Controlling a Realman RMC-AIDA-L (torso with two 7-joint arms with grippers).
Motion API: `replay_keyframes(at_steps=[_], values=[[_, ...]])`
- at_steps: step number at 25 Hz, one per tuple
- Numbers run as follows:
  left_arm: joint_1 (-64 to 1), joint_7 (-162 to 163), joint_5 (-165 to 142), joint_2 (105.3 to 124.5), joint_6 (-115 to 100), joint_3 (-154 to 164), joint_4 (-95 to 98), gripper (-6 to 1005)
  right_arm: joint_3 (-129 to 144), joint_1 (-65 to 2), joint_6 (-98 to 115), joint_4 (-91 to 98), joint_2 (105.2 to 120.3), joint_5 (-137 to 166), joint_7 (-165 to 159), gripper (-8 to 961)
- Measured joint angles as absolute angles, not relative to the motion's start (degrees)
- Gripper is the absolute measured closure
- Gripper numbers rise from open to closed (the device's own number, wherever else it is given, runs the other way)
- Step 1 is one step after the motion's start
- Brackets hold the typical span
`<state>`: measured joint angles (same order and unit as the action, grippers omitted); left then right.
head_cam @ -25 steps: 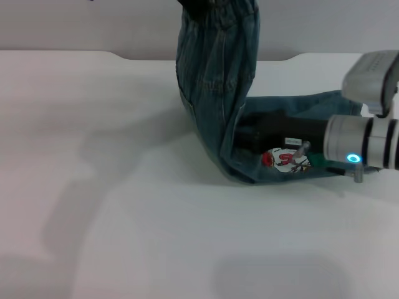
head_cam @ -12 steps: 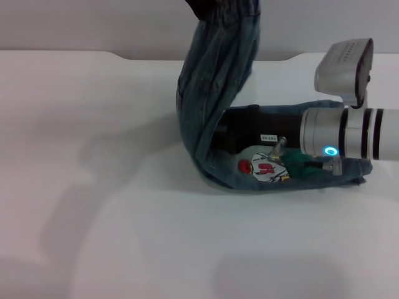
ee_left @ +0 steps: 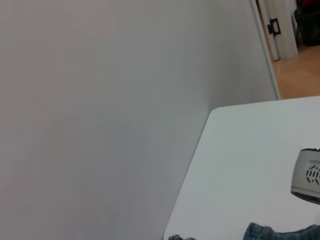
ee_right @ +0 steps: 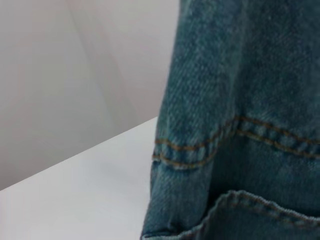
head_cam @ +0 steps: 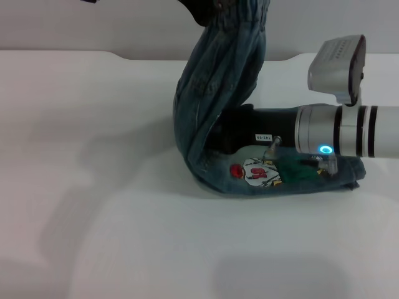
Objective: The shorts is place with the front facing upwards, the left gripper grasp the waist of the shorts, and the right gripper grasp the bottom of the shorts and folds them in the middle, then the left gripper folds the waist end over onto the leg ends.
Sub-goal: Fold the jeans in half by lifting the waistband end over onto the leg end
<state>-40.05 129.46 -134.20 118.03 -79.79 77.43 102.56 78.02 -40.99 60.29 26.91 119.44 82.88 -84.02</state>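
1. Head view: looking at the shorts (head_cam: pixel 215 81), being held up by the waist end over the far part of the table (head_cam: pixel 93 187), right of its middle, and bending down in a steep curve onto the tabletop.
2. Lying flat from that bend toward the table's right edge, with the leg ends (head_cam: pixel 354 174) pointing that way and the basketball-player embroidery (head_cam: pixel 259 171) facing up on the near side of the flat part.
3. Gripping the bunched waist at the very top: the left gripper (head_cam: pixel 202 9), dark and mostly cut off, clamped together on the denim and carrying the raised half.
4. Reaching in level from the table's right edge: the right gripper (head_cam: pixel 234 134), its black body tucked into the crook between the raised half and the flat half, resting over the flat denim; whether it is apart or together cannot be told, its fingers being covered by cloth.
5. Riding on top of the white right arm: a pale grey camera housing (head_cam: pixel 336 65), with a blue ring light glowing on the arm just below.
6. Left wrist view: taking in mostly the pale wall (ee_left: pixel 100 115) and a table corner, with a scrap of denim at the picture's edge.
7. Right wrist view: filling up with close denim and its orange double stitching, with the white table and the wall behind.
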Motion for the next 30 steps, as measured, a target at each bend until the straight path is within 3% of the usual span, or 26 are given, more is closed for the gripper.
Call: replay_keyframes(at_steps=[13, 23, 30], values=[[-39.8, 129.4, -134.5, 118.03, -76.9, 79.9, 99.0, 964, 77.3, -32.3, 63.1, 32.1, 117.88, 83.4, -87.1, 486], [-39.8, 129.5, -134.4, 118.21, -74.2, 82.7, 96.7, 957, 73.2, -25.4, 63.3, 35.2, 115.62, 83.5, -87.8, 485], [-38.9, 130.3, -134.3, 118.31, -72.9, 84.5, 96.6, 952, 70.9, -23.0, 62.7, 36.9, 115.59, 83.6, -87.2, 486]])
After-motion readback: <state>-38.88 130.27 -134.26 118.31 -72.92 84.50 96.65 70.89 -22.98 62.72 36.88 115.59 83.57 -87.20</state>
